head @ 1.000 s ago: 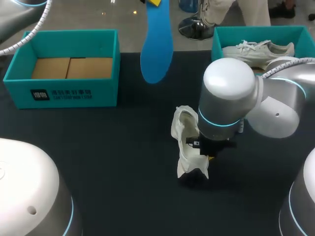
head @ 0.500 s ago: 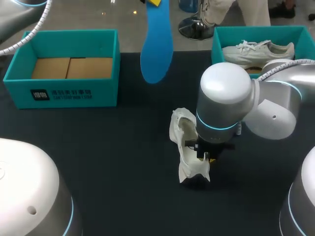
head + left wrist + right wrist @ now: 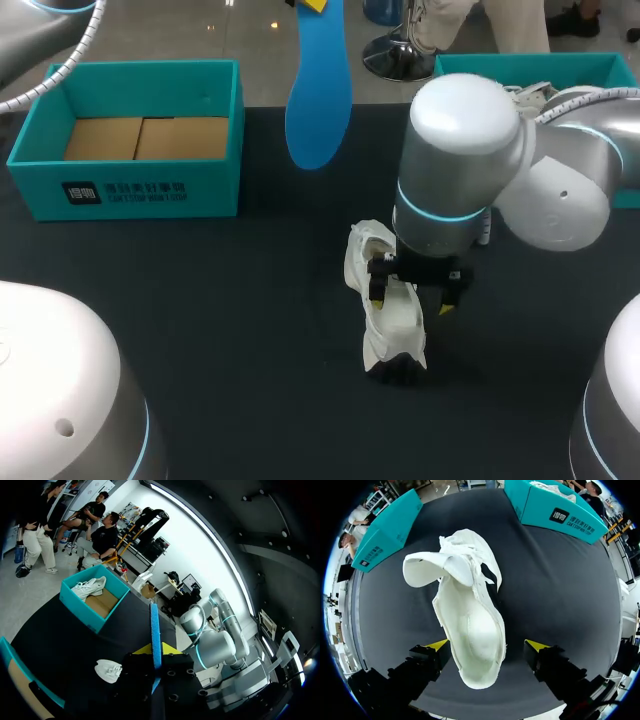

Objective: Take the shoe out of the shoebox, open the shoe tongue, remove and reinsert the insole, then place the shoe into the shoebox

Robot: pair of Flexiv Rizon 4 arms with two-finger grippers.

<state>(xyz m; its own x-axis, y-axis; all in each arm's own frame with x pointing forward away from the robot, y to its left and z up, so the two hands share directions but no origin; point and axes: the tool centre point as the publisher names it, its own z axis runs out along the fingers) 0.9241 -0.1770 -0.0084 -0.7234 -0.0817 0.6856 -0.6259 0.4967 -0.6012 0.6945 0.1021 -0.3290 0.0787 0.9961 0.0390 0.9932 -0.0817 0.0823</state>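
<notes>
Shoe (image 3: 385, 312) lay on the black table (image 3: 200, 330) at centre frame in the head view, long axis running top to bottom of the frame with a slight tilt. Tongue end was toward the top and the shoe mouth faced up.

Right pincer (image 3: 410, 300) sat directly over the shoe, fingers spread, one yellow tip on each side of it. In the right wrist view the shoe (image 3: 470, 625) ran straight out ahead between the spread fingers of the right pincer (image 3: 486, 646), heel end nearest. One side showed a clear gap (contact on the other side could not be told), so nothing was pinched.

Insole (image 3: 318, 95), blue, hung at upper centre, well apart from the shoe and roughly in line with its axis. In the left wrist view the left pincer (image 3: 156, 652) was pressed onto the insole (image 3: 155, 630).

Judgement: the insole is out and reinsertion is next. The left arm carries it while the right arm is far nearer the shoe. The open shoebox (image 3: 130, 190) stood at upper left.
</notes>
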